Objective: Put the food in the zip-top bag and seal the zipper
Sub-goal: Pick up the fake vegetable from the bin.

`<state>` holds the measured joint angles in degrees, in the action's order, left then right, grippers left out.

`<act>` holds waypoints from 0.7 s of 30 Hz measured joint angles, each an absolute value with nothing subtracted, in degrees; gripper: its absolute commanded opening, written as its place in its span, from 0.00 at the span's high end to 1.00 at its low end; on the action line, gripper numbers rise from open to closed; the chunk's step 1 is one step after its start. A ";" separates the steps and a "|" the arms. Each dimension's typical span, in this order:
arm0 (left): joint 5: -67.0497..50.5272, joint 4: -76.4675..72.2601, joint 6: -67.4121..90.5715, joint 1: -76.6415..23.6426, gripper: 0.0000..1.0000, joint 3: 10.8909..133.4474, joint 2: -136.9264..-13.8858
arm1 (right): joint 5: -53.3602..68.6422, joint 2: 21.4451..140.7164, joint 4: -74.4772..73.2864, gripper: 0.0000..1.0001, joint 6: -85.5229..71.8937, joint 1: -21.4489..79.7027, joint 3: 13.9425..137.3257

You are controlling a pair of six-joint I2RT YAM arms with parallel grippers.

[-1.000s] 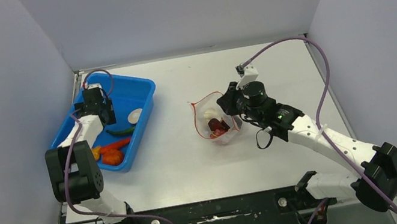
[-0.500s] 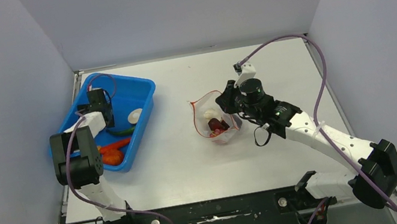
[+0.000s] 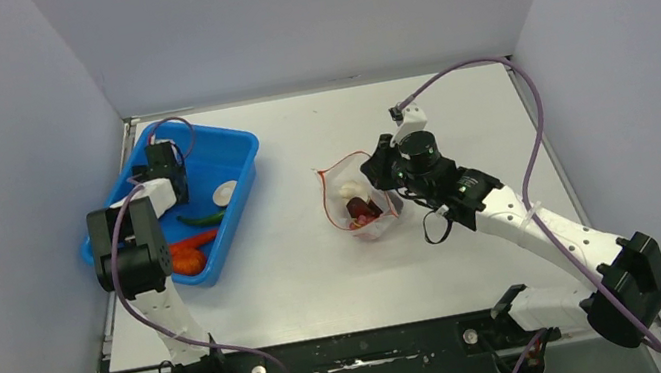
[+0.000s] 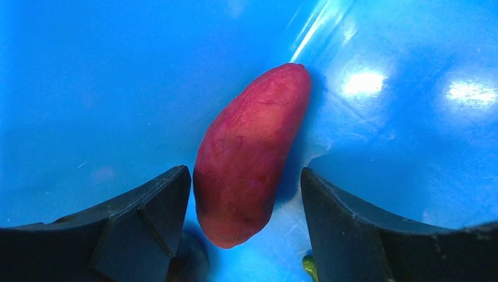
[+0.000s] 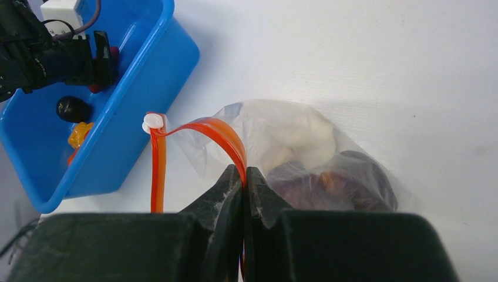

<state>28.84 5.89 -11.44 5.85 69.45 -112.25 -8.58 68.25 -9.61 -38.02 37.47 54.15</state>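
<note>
left fingers (image 4: 150,202): spread wide and low in the blue bin (image 4: 88,88), one on each side of the red food piece (image 4: 252,153). The right one stands clear of it. The left one is so near that contact cannot be told. Only the tips show; the rest is cut off at the lower edge.
red food piece: long, lying on the bin floor against the fold of a wall. Its near end runs into shadow between the tips.
green scrap (image 4: 307,264): a sliver beside the right tip, mostly hidden.
right fingers (image 5: 235,188): pressed together on the zipper (image 5: 205,129), pinching the red strip where it arches up. They hide whatever lies below the pinch.
slider (image 5: 151,122): a small white tab at the strip's free end.
zip-top bag (image 5: 276,126): on the white surface (image 5: 382,59), well apart from the bin, with its mouth open.
food in bag: a pale piece (image 5: 305,141) and dark pieces (image 5: 352,182), blurred by the plastic; how many is unclear.
food in bin: the top view shows an orange piece (image 3: 187,262), a green piece (image 3: 200,218) and a white round piece (image 3: 226,192). The left arm covers part of the bin's far end.
</note>
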 measured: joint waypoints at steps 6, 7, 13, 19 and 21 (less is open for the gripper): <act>25.80 5.67 -11.60 5.82 0.46 69.60 -112.46 | -9.15 68.25 -9.98 1.00 -37.89 37.47 54.68; 25.28 5.67 -11.60 5.80 0.47 69.60 -112.46 | -9.30 68.25 -10.00 1.00 -37.87 37.47 54.76; 23.49 5.65 -11.18 5.69 0.55 69.60 -112.44 | -9.43 68.25 -10.00 1.00 -37.78 37.47 54.98; 21.30 5.85 -10.13 4.97 0.60 69.60 -112.01 | -9.50 68.25 -10.00 1.00 -37.76 37.47 54.98; 20.12 6.35 -9.47 4.54 0.61 69.60 -111.53 | -9.56 68.25 -10.00 1.00 -37.78 37.47 54.98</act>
<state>20.12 6.35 -9.47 4.54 69.60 -111.53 -9.56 68.25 -10.00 -37.78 37.47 54.98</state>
